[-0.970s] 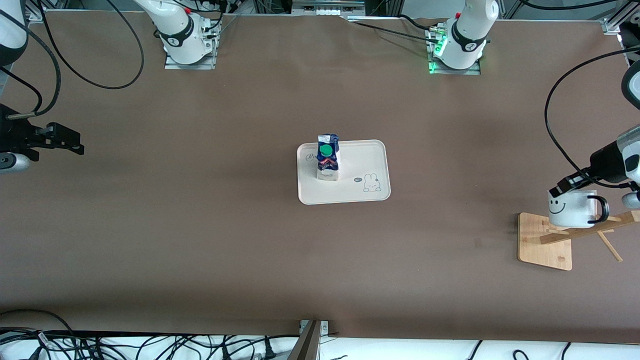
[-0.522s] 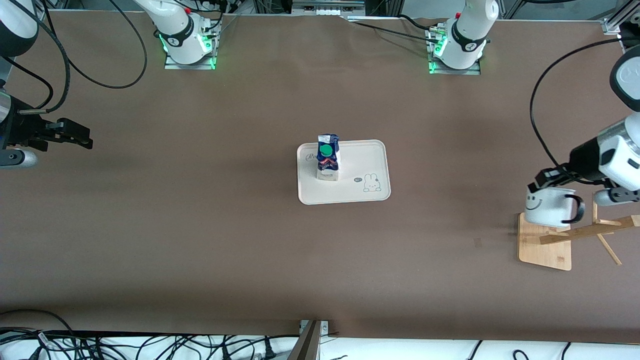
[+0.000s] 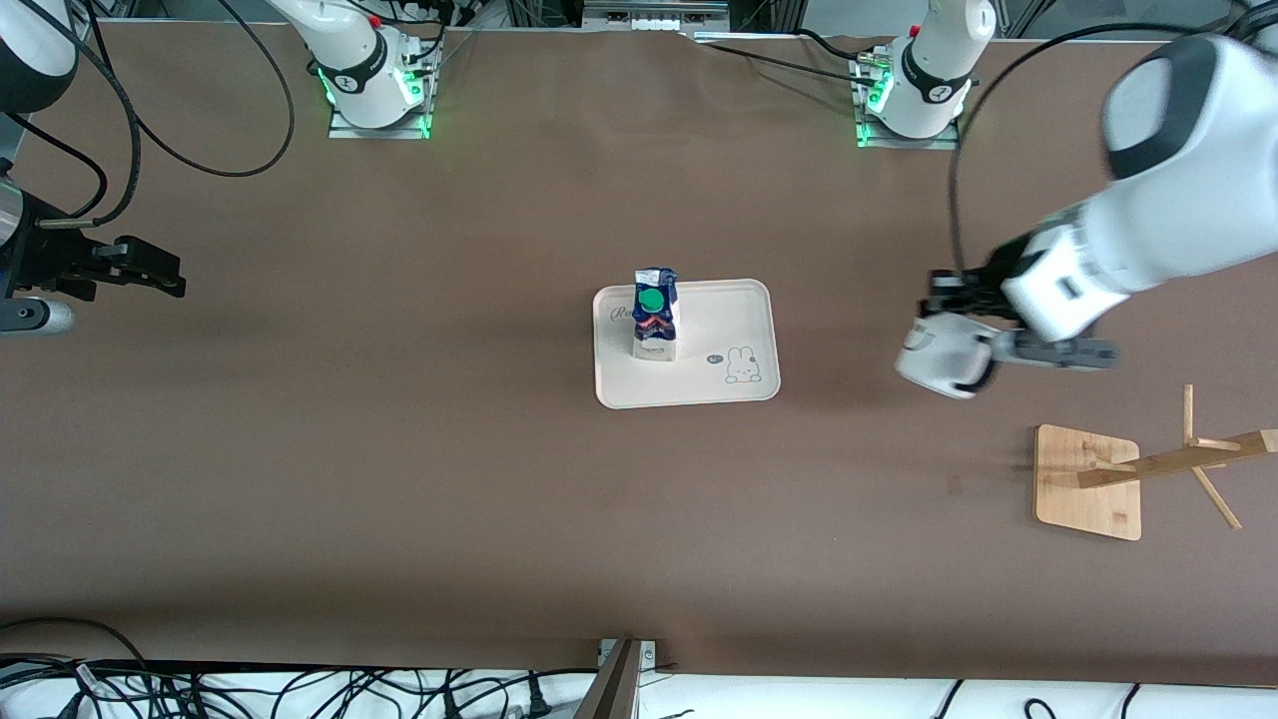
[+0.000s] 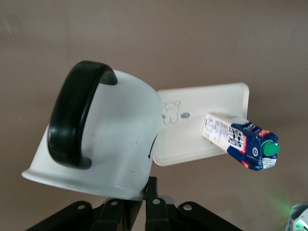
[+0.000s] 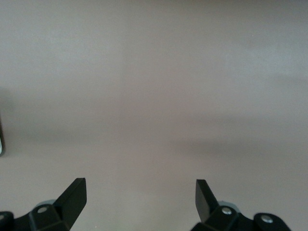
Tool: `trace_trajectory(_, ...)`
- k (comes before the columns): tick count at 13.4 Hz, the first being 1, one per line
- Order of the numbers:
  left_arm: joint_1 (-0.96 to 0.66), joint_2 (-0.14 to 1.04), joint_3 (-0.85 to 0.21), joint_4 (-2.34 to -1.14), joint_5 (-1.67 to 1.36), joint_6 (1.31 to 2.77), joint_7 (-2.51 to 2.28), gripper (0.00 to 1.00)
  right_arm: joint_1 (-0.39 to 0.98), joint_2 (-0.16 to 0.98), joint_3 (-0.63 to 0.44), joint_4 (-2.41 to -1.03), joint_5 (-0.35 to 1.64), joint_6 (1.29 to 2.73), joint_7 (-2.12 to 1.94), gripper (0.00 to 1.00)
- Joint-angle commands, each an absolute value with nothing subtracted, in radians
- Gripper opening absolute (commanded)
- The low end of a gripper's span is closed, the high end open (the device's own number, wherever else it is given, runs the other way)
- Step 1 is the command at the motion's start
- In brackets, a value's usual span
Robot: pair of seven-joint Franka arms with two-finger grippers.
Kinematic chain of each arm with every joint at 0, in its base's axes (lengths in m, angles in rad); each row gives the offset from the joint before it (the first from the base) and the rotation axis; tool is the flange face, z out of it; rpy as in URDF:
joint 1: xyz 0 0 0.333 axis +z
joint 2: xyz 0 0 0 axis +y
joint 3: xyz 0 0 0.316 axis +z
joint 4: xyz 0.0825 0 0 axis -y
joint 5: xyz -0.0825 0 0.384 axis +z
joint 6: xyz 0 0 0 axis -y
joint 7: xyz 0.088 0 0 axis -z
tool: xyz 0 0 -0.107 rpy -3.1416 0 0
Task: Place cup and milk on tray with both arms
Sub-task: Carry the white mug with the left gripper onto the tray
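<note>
The milk carton, dark blue and white with a green cap, stands upright on the cream tray at the table's middle. My left gripper is shut on the rim of the white cup and holds it in the air over bare table between the tray and the wooden rack. In the left wrist view the cup with its black handle fills the near field, with the tray and the milk farther off. My right gripper is open and empty, waiting at the right arm's end of the table.
A wooden rack with slanted pegs stands near the left arm's end of the table. Cables hang along the table's front edge and around the right arm.
My left gripper has lifted the cup off the wooden rack and carried it toward the tray. The right arm shifted slightly a second ago and has since stayed still.
</note>
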State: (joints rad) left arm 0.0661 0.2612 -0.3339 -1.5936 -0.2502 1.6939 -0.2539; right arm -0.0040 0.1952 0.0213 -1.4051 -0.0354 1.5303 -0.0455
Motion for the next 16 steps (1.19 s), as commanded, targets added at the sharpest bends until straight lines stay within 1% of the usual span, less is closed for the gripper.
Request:
trace_trajectory(1, -0.081, 0.423, -0.327, -1.475, -0.210, 1.672, -0.505, 0.00, 0.002, 0.184, 0.029, -1.416, -0.046, 1.516, -0.021, 1.00)
trace_trajectory(2, -0.118, 0.463, -0.330, -1.447, -0.190, 1.667, -0.600, 0.00, 0.009, 0.187, 0.029, -1.417, -0.046, 1.517, -0.021, 1.00)
trace_trajectory(4, -0.199, 0.543, -0.327, -1.436, -0.198, 1.666, -0.804, 0.00, 0.008, 0.192, 0.028, -1.417, -0.048, 1.528, -0.014, 1.00)
trace_trajectory(5, -0.221, 0.601, -0.328, -1.428, -0.202, 1.667, -0.883, 0.00, 0.006, 0.193, 0.026, -1.419, -0.048, 1.529, 0.021, 1.00)
trace_trajectory(7, -0.273, 0.682, -0.328, -1.379, -0.204, 1.667, -1.016, 0.00, 0.008, 0.195, 0.026, -1.422, -0.049, 1.532, 0.031, 1.00)
trace_trajectory(9, -0.281, 0.725, -0.331, -1.370, -0.225, 1.677, -1.103, 0.00, 0.005, 0.193, 0.026, -1.439, -0.051, 1.572, 0.034, 1.00)
trace_trajectory(11, -0.269, 0.765, -0.330, -1.371, -0.328, 1.678, -1.094, 0.00, -0.002, 0.193, 0.025, -1.446, -0.049, 1.598, 0.031, 1.00)
trace_trajectory(12, -0.259, 0.782, -0.325, -1.374, -0.380, 1.695, -1.086, 0.00, -0.002, 0.193, 0.025, -1.448, -0.049, 1.598, 0.031, 1.00)
trace_trajectory(14, -0.258, 0.791, -0.325, -1.382, -0.390, 1.759, -1.085, 0.00, -0.002, 0.195, 0.023, -1.442, -0.054, 1.598, 0.029, 1.00)
trace_trajectory(16, -0.249, 0.810, -0.325, -1.382, -0.391, 1.759, -1.085, 0.00, -0.002, 0.193, 0.020, -1.437, -0.054, 1.586, 0.031, 1.00)
